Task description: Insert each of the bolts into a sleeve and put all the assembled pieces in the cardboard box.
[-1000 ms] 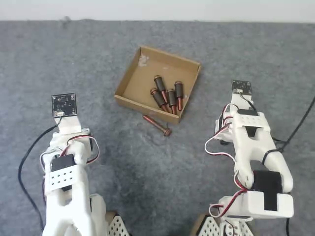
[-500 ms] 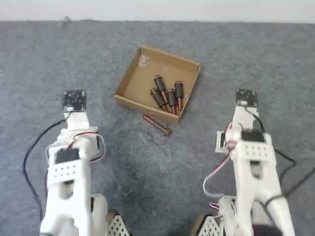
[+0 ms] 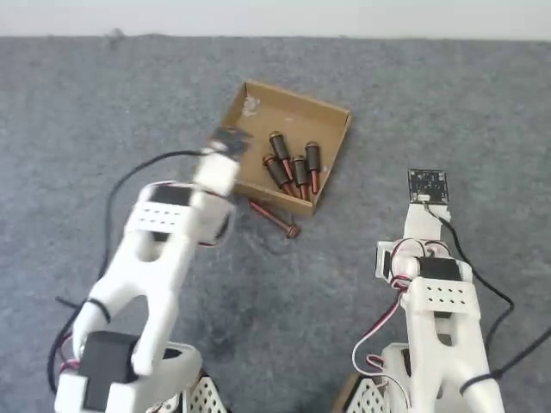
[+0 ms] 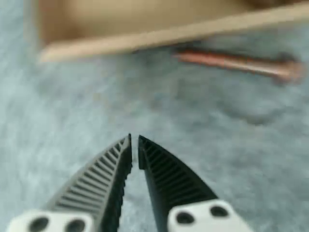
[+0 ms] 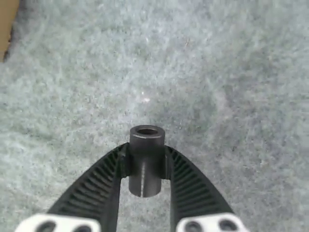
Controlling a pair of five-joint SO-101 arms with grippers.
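A loose copper bolt (image 3: 275, 218) lies on the grey carpet just outside the near wall of the cardboard box (image 3: 225, 136). The left wrist view has the bolt (image 4: 236, 63) beyond my left gripper (image 4: 134, 141), which is shut and empty, low over the carpet, short of the box wall (image 4: 145, 36). Several bolts fitted with dark sleeves (image 3: 293, 168) lie inside the box. My right gripper (image 5: 146, 149) is shut on a dark sleeve (image 5: 146, 164), held upright with its hole showing, over bare carpet to the right of the box.
The left arm (image 3: 172, 232) stretches over the carpet to the box's near left corner. The right arm (image 3: 435, 292) stands at the lower right with cables beside it. A pale wall edge runs along the far side.
The left arm has swung from the left side forward and rightward to the box's near left corner. The right arm has drawn back slightly, still holding the sleeve.
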